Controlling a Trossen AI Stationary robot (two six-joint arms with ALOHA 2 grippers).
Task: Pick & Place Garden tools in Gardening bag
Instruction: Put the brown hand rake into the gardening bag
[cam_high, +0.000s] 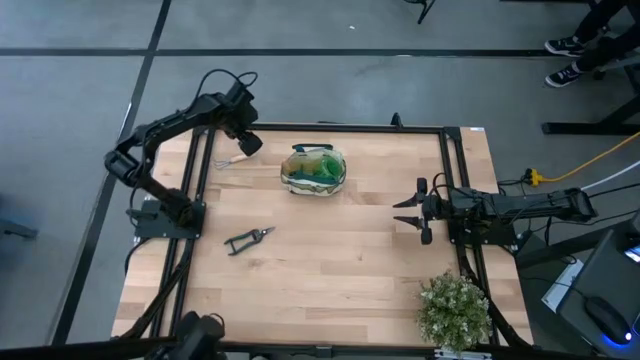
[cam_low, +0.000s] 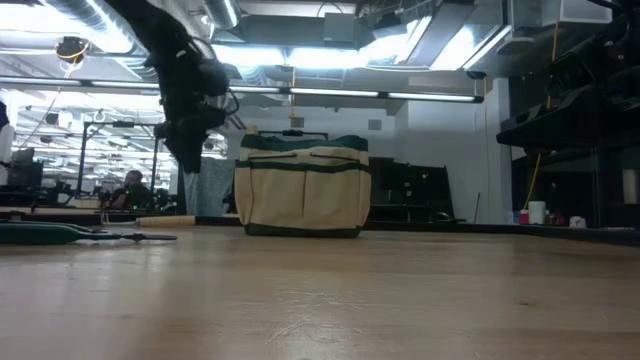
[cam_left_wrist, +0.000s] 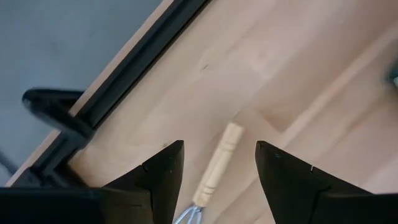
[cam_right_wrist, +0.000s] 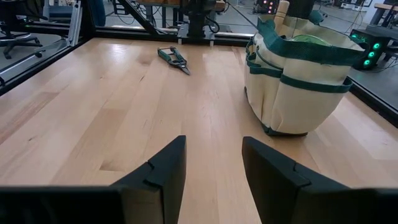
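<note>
Left pincer (cam_left_wrist: 214, 180) is part open w/ nothing in it, hanging right over the small wood-handled tool (cam_left_wrist: 217, 165) at the worktop's (cam_high: 330, 260) far-left corner. Handle runs lengthwise thru the gap between the fingers, so imo wrist needs no turn before closing across it. Shears (cam_high: 248, 239) lie mid-left on the worktop, well apart. Gardening bag (cam_high: 314, 170) sits just right of the tool, upright. Right pincer (cam_high: 418, 213) waits way off on the right, part open, empty.
</note>
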